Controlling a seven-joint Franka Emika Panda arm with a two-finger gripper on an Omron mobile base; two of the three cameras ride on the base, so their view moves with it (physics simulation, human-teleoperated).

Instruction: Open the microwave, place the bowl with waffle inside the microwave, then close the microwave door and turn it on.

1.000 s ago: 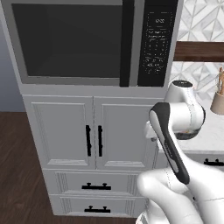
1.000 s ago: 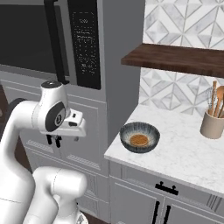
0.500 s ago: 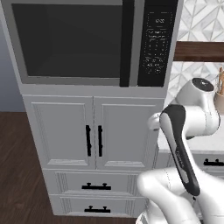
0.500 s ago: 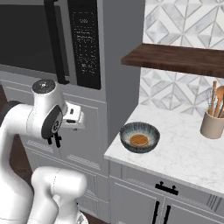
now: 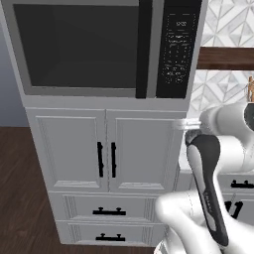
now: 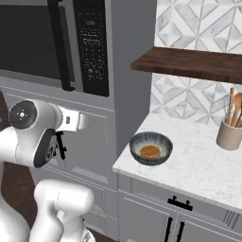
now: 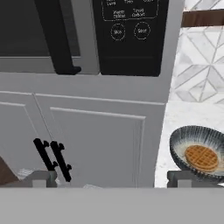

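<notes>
Microwave (image 5: 99,49) shut, microwave door (image 5: 79,49) flush. Gripper (image 7: 113,178) wide open, empty, below keypad strip (image 6: 90,47), right of door handle (image 7: 57,37). Bowl (image 6: 151,148) holding waffle (image 6: 150,151) on counter (image 6: 198,165) right of microwave.

My arm (image 6: 35,137) is folded up at the elbow, wrist level, hand pointing forward. The gripper (image 7: 111,177) has its jaws spread wide, holding nothing.
</notes>
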